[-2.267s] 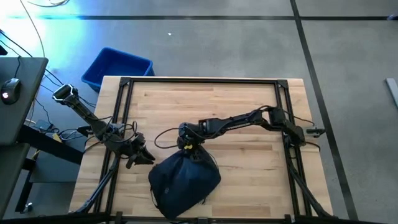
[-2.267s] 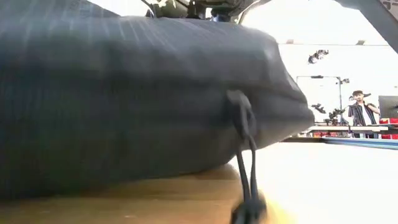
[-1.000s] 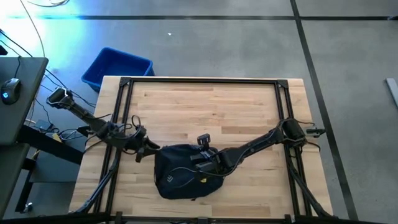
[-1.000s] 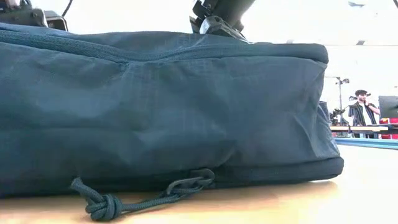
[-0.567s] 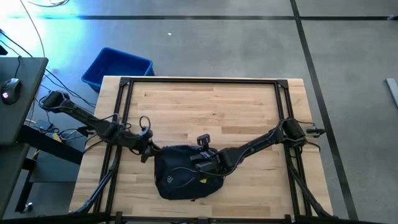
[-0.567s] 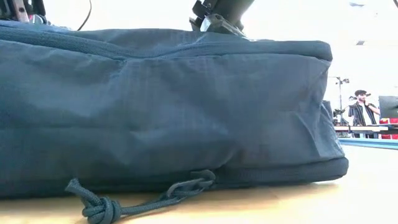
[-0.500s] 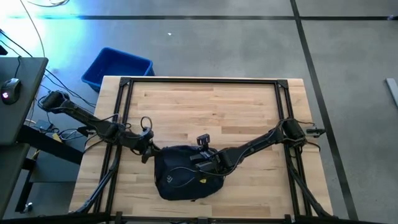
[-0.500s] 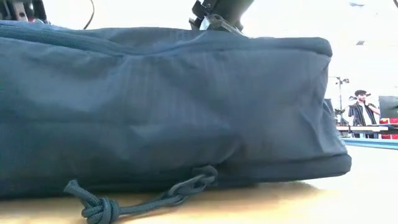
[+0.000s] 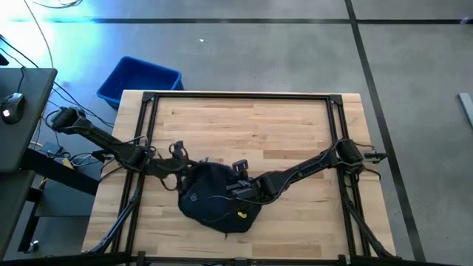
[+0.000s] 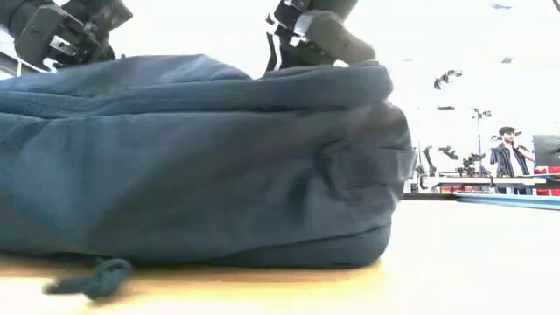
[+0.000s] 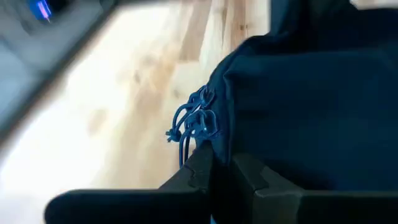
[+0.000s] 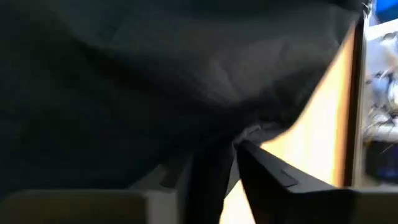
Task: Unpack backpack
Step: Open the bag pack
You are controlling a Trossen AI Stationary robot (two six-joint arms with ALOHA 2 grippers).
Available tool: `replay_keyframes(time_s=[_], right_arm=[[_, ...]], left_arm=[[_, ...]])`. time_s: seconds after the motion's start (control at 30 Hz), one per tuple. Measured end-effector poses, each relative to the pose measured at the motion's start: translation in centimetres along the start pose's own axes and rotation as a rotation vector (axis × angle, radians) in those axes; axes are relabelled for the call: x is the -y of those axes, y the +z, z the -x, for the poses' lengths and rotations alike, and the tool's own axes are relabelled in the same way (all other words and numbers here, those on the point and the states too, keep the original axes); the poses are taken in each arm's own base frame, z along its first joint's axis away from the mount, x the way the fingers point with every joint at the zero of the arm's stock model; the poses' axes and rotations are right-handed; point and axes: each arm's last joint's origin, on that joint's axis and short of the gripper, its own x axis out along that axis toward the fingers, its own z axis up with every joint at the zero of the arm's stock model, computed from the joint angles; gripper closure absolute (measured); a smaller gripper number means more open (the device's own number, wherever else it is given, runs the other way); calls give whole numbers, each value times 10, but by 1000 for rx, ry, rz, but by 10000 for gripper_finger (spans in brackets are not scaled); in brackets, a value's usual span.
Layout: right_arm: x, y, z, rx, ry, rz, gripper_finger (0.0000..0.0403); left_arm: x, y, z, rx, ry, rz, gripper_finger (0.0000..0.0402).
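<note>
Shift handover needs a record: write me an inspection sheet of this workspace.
Surface: wooden table, black frame along its edges.
Job's things: navy backpack lying at the near edge, zip cord hanging out.
Clutter: nothing seen on the table.
Grippers: left gripper shut on the backpack's left edge; right gripper over its top, grip unclear.
Cables: loose cables left of the table.
Surroundings: blue bin on the floor; person far behind.

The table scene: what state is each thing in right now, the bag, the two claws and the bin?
Dark navy soft fabric backpack: lying on the wooden table, bunched up, no contents showing.
Left gripper: shut, at the backpack's edge.
Right gripper: on top of the backpack.
Blue plastic bin: on the floor beyond the table, upright.
</note>
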Motion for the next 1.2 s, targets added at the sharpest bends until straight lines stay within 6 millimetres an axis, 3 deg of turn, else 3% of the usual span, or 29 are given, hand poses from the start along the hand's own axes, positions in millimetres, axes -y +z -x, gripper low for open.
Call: replay_keyframes(time_s=[0.17, 0.27, 0.37, 0.5, 0.63, 0.93, 1.2], right_arm=[[14, 6, 29, 97, 69, 86, 215], [28, 10, 50, 223, 149, 97, 208], [48, 9, 55, 294, 218, 56, 214], [81, 4, 36, 327, 262, -49, 228], [92, 1, 10, 320, 289, -43, 239], [78, 7, -18, 310, 229, 81, 262], [71, 14, -24, 314, 116, 88, 308]], left_arm=[[24, 7, -9, -47, 40, -208, 400], [42, 5, -16, -91, 64, -352, 401], [58, 11, -19, -106, 130, -522, 401], [74, 22, -23, -115, 224, -686, 401], [81, 33, -24, -107, 233, -742, 401], [82, 34, -23, -110, 236, -739, 401], [81, 33, -23, -116, 238, -700, 401]])
